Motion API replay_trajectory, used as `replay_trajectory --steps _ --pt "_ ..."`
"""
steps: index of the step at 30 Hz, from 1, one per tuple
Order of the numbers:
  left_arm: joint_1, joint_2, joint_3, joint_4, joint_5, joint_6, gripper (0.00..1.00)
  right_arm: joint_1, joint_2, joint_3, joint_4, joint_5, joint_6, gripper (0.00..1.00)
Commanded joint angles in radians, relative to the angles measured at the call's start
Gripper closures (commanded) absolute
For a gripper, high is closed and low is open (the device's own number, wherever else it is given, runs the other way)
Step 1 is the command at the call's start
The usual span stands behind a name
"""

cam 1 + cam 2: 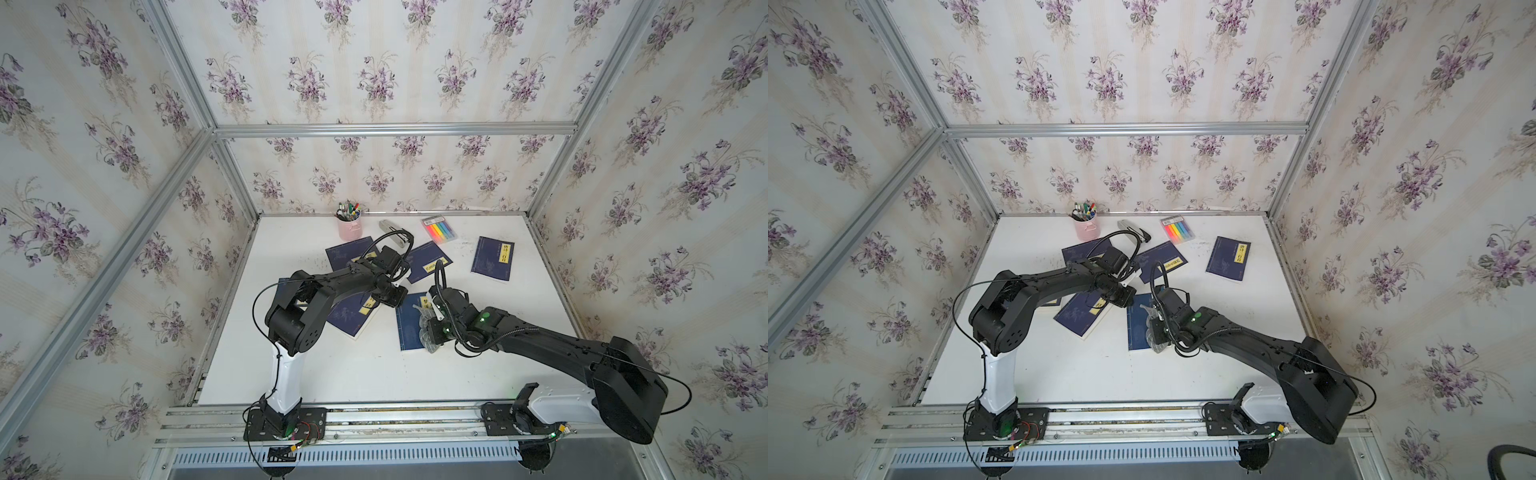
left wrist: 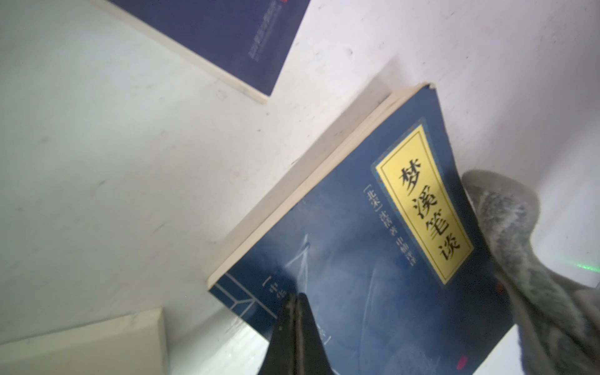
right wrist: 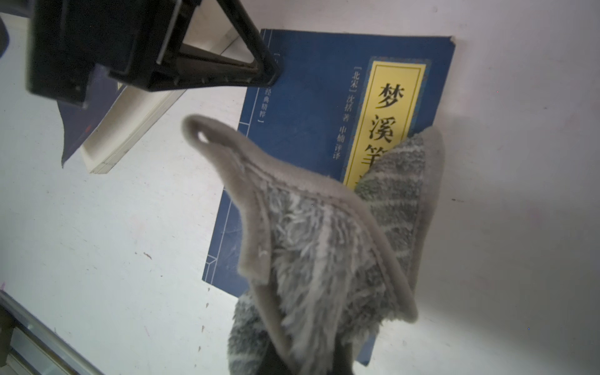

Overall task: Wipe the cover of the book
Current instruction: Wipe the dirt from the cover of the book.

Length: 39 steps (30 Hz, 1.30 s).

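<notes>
The blue book (image 1: 409,328) lies flat on the bench (image 1: 332,365), lengthwise away from the robot; the left claw (image 3: 270,74), shut and empty, touches its far corner, and the right claw (image 1: 434,328), clamped on a grey cloth (image 3: 324,243), sits at its near right edge.

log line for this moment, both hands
left hand: shut, tips at book edge | right hand: shut on grey cloth | grey cloth: hanging at book's right edge, beside yellow label
</notes>
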Motion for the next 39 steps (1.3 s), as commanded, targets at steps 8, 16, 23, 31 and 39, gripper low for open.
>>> replay_trajectory --steps 8,16,23,31,39 --pt "0.0 0.032 -0.002 -0.01 -0.064 -0.012 1.0 0.097 0.078 -0.01 0.118 -0.001 0.111 0.98" --pt "0.014 0.064 0.006 -0.017 -0.03 -0.02 1.0 0.136 0.169 -0.013 0.22 -0.022 0.156 0.98" --pt "0.025 0.073 0.005 -0.016 -0.03 -0.022 1.0 0.123 0.177 -0.037 0.18 0.058 0.194 0.99" --pt "0.028 0.091 0.015 -0.024 0.001 -0.019 1.0 0.03 0.091 -0.083 0.089 0.138 0.216 1.0" --pt "0.029 0.099 0.018 -0.027 0.004 -0.018 1.0 0.048 0.128 -0.068 0.164 0.027 0.188 1.0"
